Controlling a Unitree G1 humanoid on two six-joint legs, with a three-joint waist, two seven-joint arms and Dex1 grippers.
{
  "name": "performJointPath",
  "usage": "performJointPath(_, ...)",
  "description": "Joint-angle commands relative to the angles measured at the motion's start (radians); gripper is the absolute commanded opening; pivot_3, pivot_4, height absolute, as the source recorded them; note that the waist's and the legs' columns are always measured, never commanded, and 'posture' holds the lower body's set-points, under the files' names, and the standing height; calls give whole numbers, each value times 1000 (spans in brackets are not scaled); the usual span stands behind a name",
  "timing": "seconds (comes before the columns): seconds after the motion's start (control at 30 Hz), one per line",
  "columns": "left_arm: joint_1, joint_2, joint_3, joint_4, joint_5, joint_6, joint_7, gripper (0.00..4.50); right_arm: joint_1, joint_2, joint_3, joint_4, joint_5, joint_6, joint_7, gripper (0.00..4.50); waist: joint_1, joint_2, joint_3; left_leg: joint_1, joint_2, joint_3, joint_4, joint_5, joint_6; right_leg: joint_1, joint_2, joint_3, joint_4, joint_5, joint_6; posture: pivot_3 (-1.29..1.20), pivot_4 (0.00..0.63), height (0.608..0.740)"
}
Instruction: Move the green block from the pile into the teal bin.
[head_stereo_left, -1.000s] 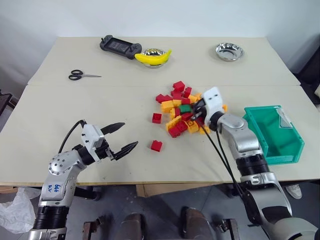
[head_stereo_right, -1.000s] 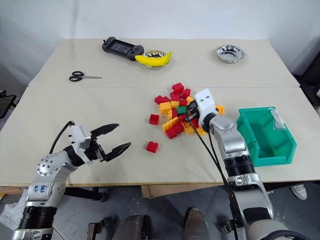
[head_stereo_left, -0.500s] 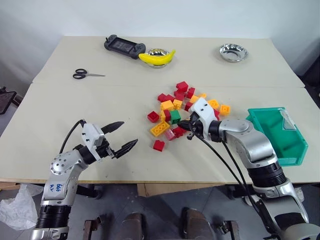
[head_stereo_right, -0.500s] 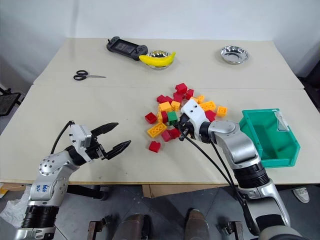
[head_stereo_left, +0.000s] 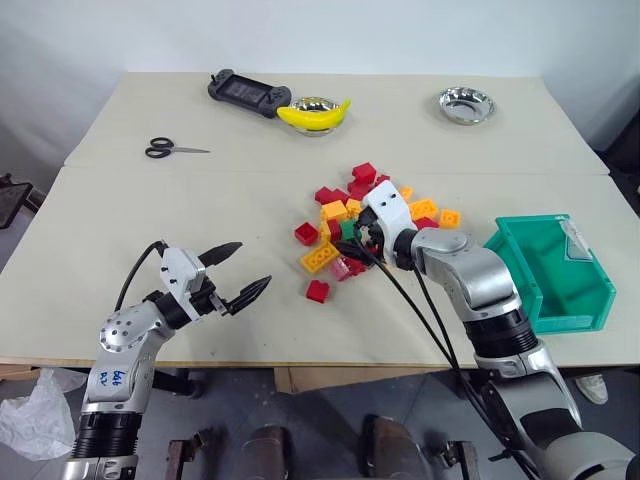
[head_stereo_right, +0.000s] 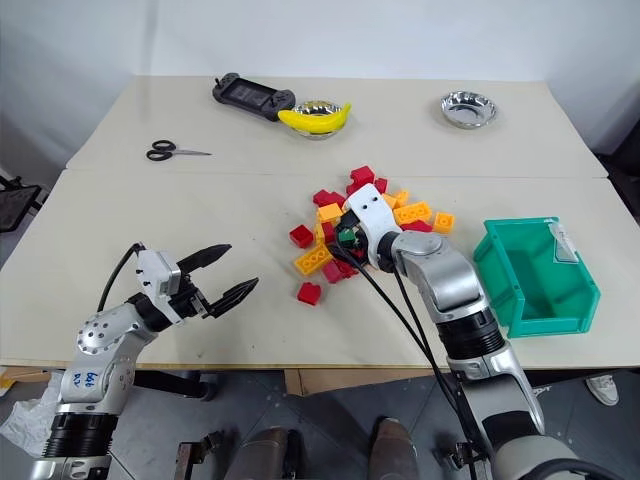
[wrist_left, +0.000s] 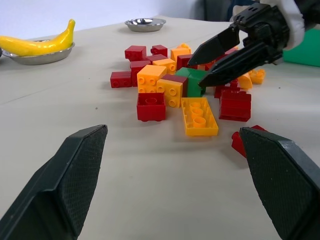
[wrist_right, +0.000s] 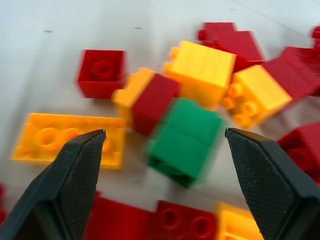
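right gripper (wrist_left: 212, 62): spread wide, nothing held, tips at the near edge of the green block (wrist_right: 184, 141); left gripper (head_stereo_left: 243, 270): spread, empty, well apart over bare counter (head_stereo_left: 200, 200); green block: lies in the pile (head_stereo_left: 370, 225), touching red and yellow bricks; judgement: centre both fingers on its free faces before closing, avoiding neighbours; stubby, long axis hard to tell; teal bin (head_stereo_left: 575, 310): beside the pile, robot's right.

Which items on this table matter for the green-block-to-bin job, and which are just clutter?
Job: green block; pile; teal bin; right gripper, open over the block.

Clutter: scissors; game controller; banana in a bowl; empty steel bowl.
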Motion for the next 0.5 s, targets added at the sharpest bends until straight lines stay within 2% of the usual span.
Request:
performJointPath(0.03, 6, -3, 7, -27, -2, -11, 3, 4500, -17, 19, 8, 15, -29, -15, -32, 3829, 0, 0, 0, 0, 0, 0, 0, 0, 0, 0, 0, 0, 0, 0, 0, 0, 150, 740)
performJointPath(0.23, 5, -5, 3, -26, -3, -10, 0, 4500, -6, 42, -2, 33, -30, -5, -41, 3829, 0, 0, 0, 0, 0, 0, 0, 0, 0, 0, 0, 0, 0, 0, 0, 0, 150, 740)
performJointPath(0.3, -3, -6, -1, -26, -4, -9, -3, 4500, 24, 44, -48, -32, 15, -44, -16, 3829, 1, 0, 0, 0, 0, 0, 0, 0, 0, 0, 0, 0, 0, 0, 0, 0, 150, 740)
performJointPath(0.5, -5, -6, -1, -10, -5, -18, -16, 4500, 230, -97, -147, -204, 57, -301, 112, 3829, 9, 0, 0, -1, 0, 0, 0, 0, 0, 0, 0, 0, -1, 0, 0, 0, 150, 740)
